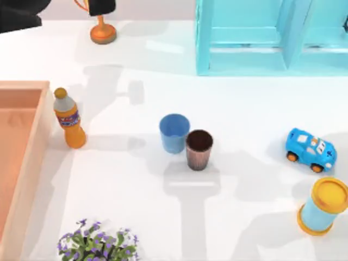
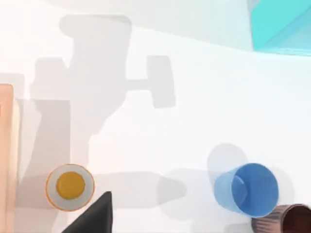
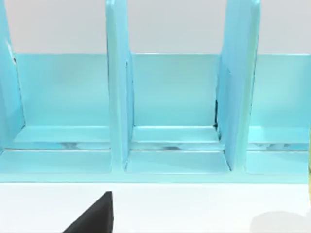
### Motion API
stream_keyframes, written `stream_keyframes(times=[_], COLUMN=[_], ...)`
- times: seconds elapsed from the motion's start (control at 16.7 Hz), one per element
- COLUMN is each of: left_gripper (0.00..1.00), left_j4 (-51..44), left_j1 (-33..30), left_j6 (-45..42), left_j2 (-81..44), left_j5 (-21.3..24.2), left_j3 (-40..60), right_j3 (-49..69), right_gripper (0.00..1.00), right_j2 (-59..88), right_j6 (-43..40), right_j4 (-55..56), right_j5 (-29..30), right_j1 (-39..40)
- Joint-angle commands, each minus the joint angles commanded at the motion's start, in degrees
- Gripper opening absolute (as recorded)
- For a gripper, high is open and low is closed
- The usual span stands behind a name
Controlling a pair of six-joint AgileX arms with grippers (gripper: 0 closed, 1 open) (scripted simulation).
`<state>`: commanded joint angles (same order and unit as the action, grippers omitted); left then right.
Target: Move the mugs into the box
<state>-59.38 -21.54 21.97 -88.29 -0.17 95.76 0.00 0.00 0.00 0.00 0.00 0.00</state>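
Observation:
Two mugs stand upright, side by side, near the middle of the table: a plain light blue mug (image 1: 174, 132) (image 2: 248, 189) and, touching it on the right, a dark brown ribbed mug (image 1: 199, 149) (image 2: 289, 221). The peach-orange box (image 1: 31, 163) (image 2: 6, 145) lies open at the left edge. My left arm (image 1: 16, 13) is at the left, and its gripper (image 2: 92, 216) hangs high over the table by the orange bottle, left of both mugs. My right gripper (image 3: 92, 216) faces the shelf unit at the back.
An orange drink bottle (image 1: 69, 118) (image 2: 70, 187) stands just right of the box wall. A light blue shelf unit (image 1: 272, 35) (image 3: 175, 97) fills the back right. At the right are a blue toy car (image 1: 311, 149) and a yellow-lidded blue cylinder (image 1: 325, 206). A potted plant (image 1: 98, 242) sits at the front, an orange stand (image 1: 103, 32) at the back.

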Motion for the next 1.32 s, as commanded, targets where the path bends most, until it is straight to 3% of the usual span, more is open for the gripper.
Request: stream_keyframes(times=[0.42, 0.72, 0.96, 1.32], left_gripper=[1.0, 1.0, 1.0, 1.0], left_j4=[-25.26, -38.04, -42.94, -43.15], left_j1=[-9.84, -15.11, -17.15, -16.99], left_j6=[8.93, 13.19, 14.8, 14.85], left_j2=[-37.78, -57.1, -64.45, -65.06], left_j5=[0.31, 0.57, 0.68, 0.68], left_j3=[41.27, 62.05, 69.84, 70.25], right_j3=[0.0, 0.0, 0.0, 0.0], right_gripper=[1.0, 1.0, 1.0, 1.0], right_j2=[0.0, 0.0, 0.0, 0.0], right_j6=[0.0, 0.0, 0.0, 0.0], right_j4=[0.0, 0.0, 0.0, 0.0], right_j5=[0.0, 0.0, 0.0, 0.0], right_j1=[0.0, 0.0, 0.0, 0.0])
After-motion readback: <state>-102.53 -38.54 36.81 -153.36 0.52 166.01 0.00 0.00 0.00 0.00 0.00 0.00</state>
